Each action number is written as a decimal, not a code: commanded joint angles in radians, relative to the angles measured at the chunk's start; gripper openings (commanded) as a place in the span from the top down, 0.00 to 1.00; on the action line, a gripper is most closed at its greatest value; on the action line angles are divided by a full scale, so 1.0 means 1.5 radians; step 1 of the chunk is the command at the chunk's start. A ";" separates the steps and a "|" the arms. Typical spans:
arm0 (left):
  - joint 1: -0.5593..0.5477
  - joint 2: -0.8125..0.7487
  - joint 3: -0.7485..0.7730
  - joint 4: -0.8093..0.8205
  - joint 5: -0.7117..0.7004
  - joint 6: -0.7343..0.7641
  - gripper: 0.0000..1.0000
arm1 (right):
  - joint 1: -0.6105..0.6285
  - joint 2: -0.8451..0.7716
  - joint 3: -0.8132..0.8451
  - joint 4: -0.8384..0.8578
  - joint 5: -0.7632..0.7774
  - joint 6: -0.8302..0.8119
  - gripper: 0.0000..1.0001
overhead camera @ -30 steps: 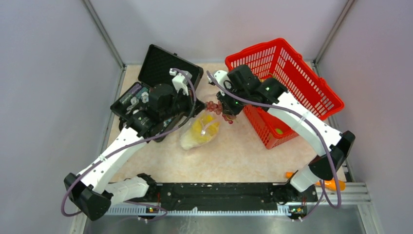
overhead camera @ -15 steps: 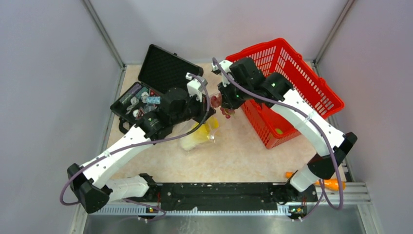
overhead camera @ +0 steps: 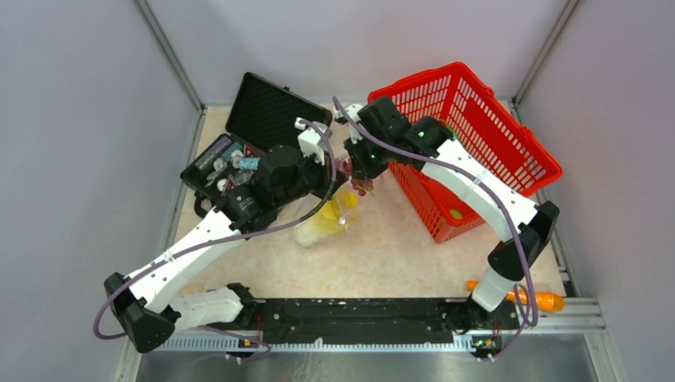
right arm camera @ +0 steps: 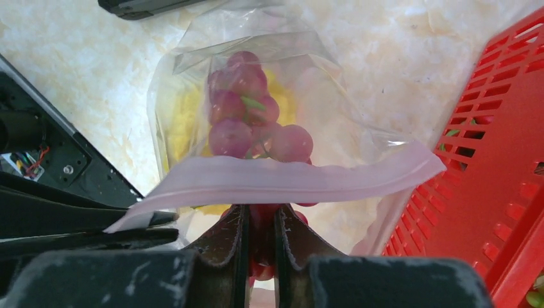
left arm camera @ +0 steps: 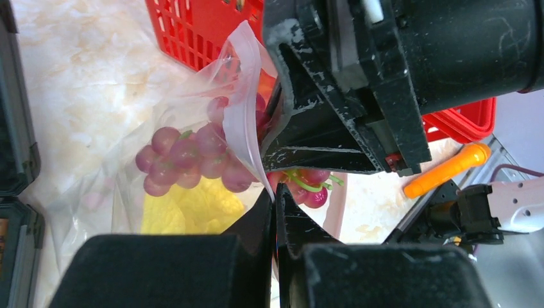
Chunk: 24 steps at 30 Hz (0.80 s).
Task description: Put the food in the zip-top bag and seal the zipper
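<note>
Holding the mouth up with my left gripper, I see it pinched shut on the edge of the zip-top bag. My right gripper is clamped on the near end of the red-purple grapes and hangs them at the opening. The bag sits on the desk between the black case and the red basket, with the yellow leafy bunch already inside.

My worry is the zipper. It lies straight across the cluster, so if I let go now some grapes may catch on that pink lip and roll out onto the desk rather than drop in. I hold only one side of the mouth, so the slack far wall could fold shut. The two grippers are very close. A small sideways push from the right one could knock the film out of my left pinch and collapse the opening.

From the right wrist I get the zipper as a full band with the grapes beyond it, which neither other view gives. From the left wrist I get the pinch itself and how tightly the right gripper crowds it. Overhead, the arms hide both grips, yet there too I see where the bag lies relative to case and basket
</note>
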 commanded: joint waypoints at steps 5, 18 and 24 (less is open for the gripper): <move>-0.003 -0.051 0.001 0.048 -0.073 -0.005 1.00 | 0.004 -0.027 0.022 0.090 0.047 0.023 0.64; 0.000 -0.106 -0.028 0.072 -0.218 -0.024 1.00 | 0.003 -0.290 -0.246 0.407 0.070 -0.025 0.34; 0.001 -0.107 -0.026 0.073 -0.236 -0.018 1.00 | -0.020 -0.455 -0.433 0.614 0.235 -0.015 0.27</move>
